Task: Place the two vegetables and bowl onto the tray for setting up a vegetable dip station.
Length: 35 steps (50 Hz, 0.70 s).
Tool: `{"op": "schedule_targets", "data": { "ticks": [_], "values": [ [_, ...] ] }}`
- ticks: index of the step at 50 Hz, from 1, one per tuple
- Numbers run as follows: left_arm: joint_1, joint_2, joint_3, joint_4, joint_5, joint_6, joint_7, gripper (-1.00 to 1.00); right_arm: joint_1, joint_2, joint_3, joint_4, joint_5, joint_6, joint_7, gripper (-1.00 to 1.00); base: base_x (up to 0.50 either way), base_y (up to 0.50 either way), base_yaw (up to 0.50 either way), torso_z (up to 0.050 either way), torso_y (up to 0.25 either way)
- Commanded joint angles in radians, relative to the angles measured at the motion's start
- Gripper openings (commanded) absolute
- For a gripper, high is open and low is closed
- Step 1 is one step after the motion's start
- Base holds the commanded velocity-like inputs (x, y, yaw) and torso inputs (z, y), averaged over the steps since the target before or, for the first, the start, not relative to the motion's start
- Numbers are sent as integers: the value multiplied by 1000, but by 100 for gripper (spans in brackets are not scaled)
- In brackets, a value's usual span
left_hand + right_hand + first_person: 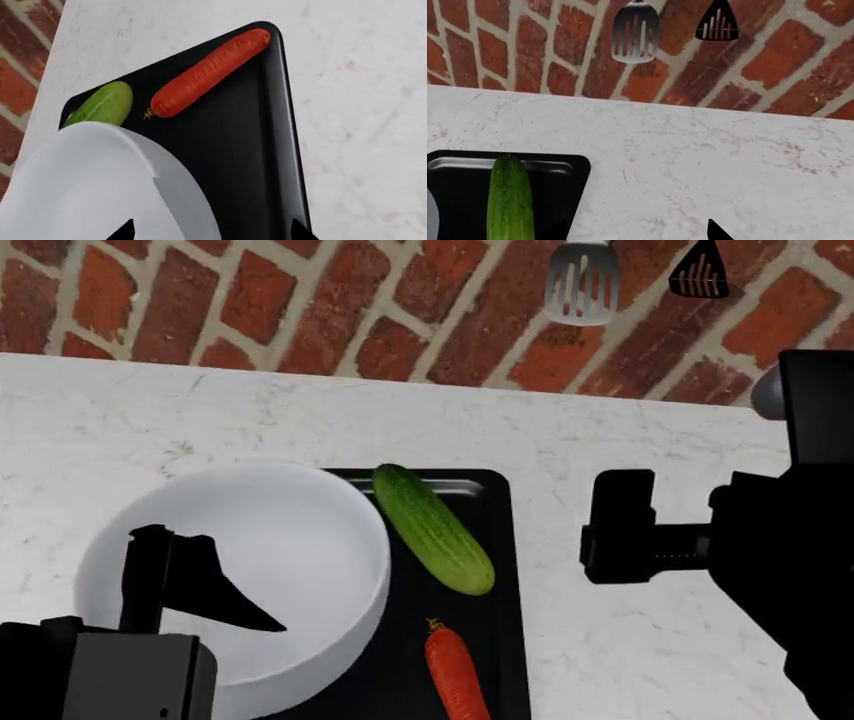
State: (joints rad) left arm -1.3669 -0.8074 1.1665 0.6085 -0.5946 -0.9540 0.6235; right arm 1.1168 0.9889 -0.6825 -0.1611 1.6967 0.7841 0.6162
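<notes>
The black tray (494, 500) lies on the white counter. On it are the green cucumber (430, 528), lying diagonally at the far end, and the orange carrot (457, 675) nearer me. The pale bowl (254, 560) covers the tray's left side and overhangs the counter. My left gripper (214, 580) is open over the bowl; in the left wrist view the bowl's (87, 180) rim passes between its spread jaws (212, 232), with the carrot (210, 70) and cucumber (107, 105) beyond. My right gripper (617, 525) hangs open over bare counter right of the tray (554, 170), holding nothing.
A brick wall (267, 300) backs the marble counter (641, 440). A slotted grey spatula (582, 282) and a dark one (699, 270) hang on the wall. My right arm (787, 570) fills the right side of the head view.
</notes>
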Motion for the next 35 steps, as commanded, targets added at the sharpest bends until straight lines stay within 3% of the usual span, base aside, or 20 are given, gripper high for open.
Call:
{"op": "schedule_targets", "data": {
  "ticks": [1, 12, 35],
  "values": [
    [8, 5, 0, -6, 2, 8, -10, 100, -10, -2, -2, 2, -8, -6, -11, 100, 0, 0, 0, 0, 0],
    [-7, -9, -25, 20, -24, -7, -15, 100, -20, 5, 0, -8, -4, -12, -8, 100, 0, 0, 0, 0, 0],
    [-126, -75, -207, 121, -201, -99, -35, 100, -4, 13, 11, -17, 17, -6, 5, 100, 0, 0, 0, 0, 0]
  ]
}}
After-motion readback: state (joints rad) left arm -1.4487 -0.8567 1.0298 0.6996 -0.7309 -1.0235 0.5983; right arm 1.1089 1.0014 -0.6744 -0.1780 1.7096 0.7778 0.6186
